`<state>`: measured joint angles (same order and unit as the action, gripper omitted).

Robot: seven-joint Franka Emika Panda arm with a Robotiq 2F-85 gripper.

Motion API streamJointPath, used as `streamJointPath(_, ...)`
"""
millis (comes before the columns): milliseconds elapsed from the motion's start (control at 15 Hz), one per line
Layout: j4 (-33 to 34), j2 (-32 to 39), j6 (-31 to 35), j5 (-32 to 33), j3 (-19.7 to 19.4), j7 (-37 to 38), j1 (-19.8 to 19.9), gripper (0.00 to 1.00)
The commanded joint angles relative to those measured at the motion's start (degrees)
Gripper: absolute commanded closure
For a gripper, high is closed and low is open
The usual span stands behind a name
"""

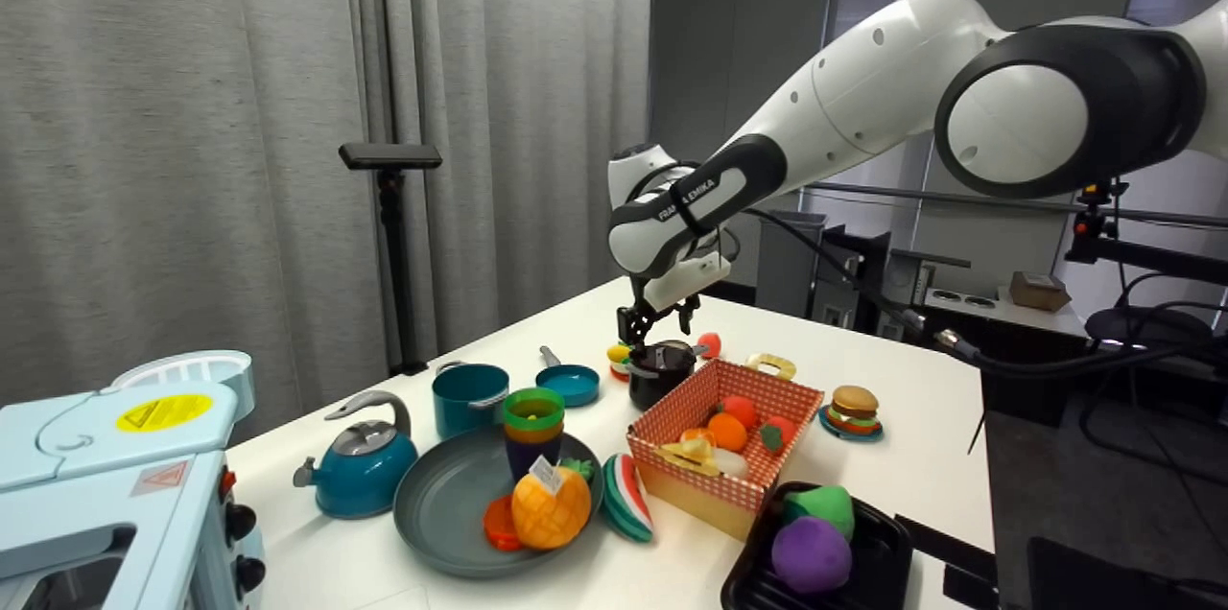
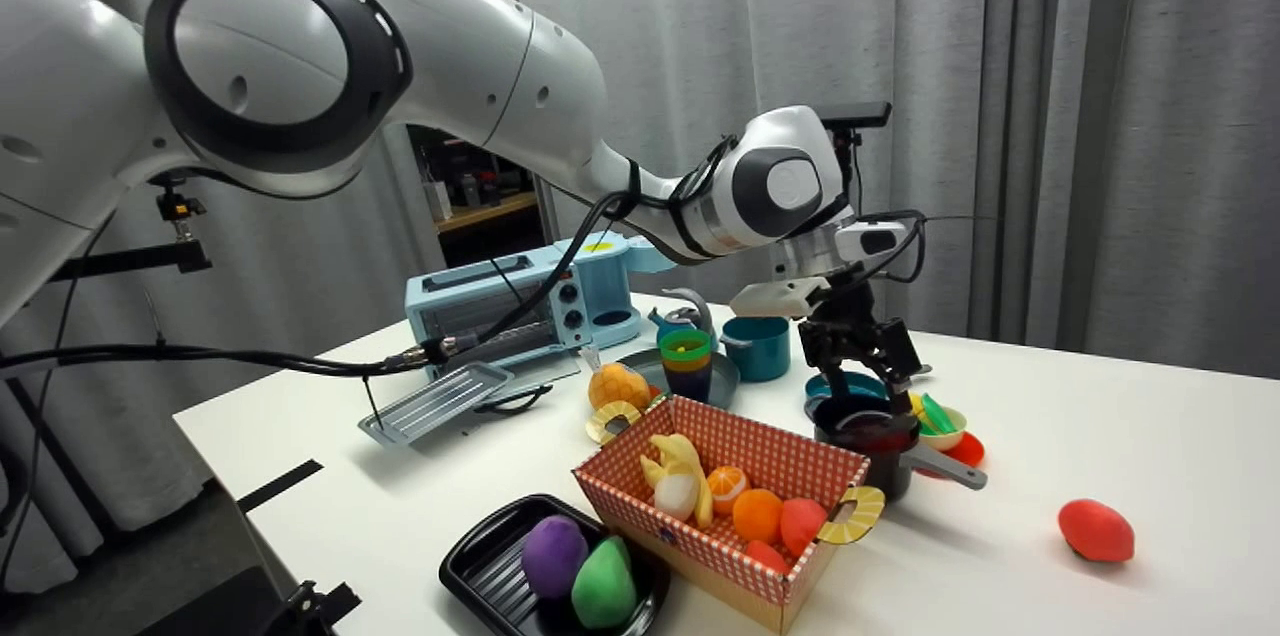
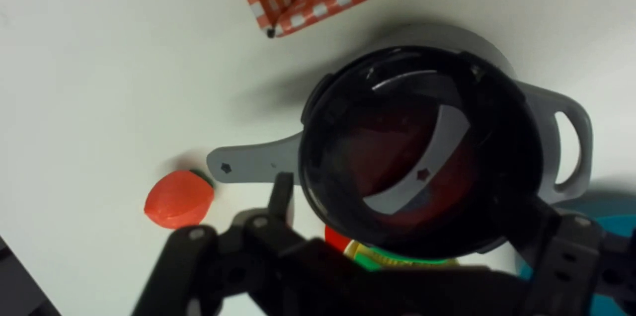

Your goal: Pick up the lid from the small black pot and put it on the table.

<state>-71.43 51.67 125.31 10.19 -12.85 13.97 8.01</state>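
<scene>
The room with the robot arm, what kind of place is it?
Probably a robotics lab playing kitchen: a Franka Emika arm reaches over a table with a teal kettle and toy pineapple.

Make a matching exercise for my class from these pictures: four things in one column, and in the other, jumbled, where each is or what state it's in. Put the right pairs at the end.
Column one
1. lid
2. purple toy
3. pineapple toy
4. gripper

Column two
A. on the grey plate
B. open, jaws apart
C. on the small black pot
D. in the black tray

Pairs: 1-C; 2-D; 3-A; 4-B
</scene>
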Motion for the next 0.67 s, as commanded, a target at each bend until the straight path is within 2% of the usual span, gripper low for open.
streamJointPath(0,6.7,5.3,-2.4,2.8,-3.0,3.6,-2.2,0.0)
streamJointPath(267,10.5,7.9,-5.9,3.2,-4.3,5.8,-2.8,0.0)
streamJointPath(400,11.7,8.5,-7.1,3.0,-4.4,6.2,-2.6,0.28)
streamJointPath(600,13.6,8.7,-9.2,2.6,-4.0,6.5,-2.3,0.5)
